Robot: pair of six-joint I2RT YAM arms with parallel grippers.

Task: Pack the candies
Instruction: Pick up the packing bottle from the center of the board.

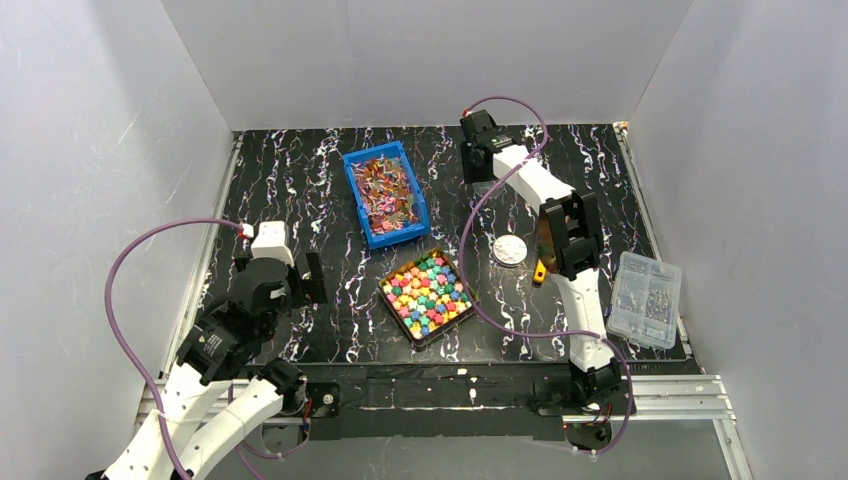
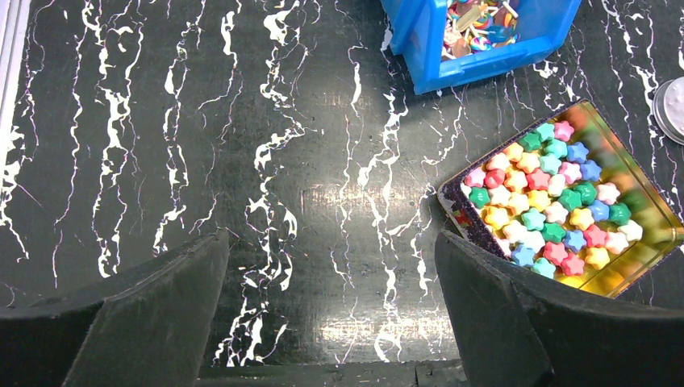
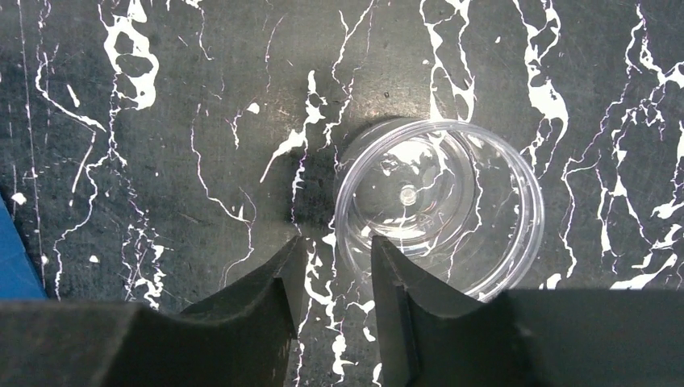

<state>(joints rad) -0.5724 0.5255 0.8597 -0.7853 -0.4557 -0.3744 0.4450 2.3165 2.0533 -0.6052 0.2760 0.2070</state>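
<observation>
The candies (image 1: 428,293) are small star-shaped sweets in pink, red, yellow, green and blue. They fill a shallow gold-lined tray (image 1: 452,330) at the table's middle. The left wrist view has the candies (image 2: 556,201) at its right. My left gripper (image 1: 280,266) hovers left of the tray, wide open over bare table (image 2: 332,242). A clear round cup (image 1: 509,249) stands empty behind the tray and a little to its right. My right gripper (image 3: 337,242) is at the near-left rim of the cup (image 3: 440,201), jaws narrowly apart. One fingertip (image 3: 387,258) overlaps the rim and the other stays outside it.
A blue bin (image 1: 352,190) of wrapped sweets stands behind the tray, and the bin (image 2: 452,68) also shows in the left wrist view. A clear lidded parts box (image 1: 647,298) lies at the right edge. White walls enclose the table.
</observation>
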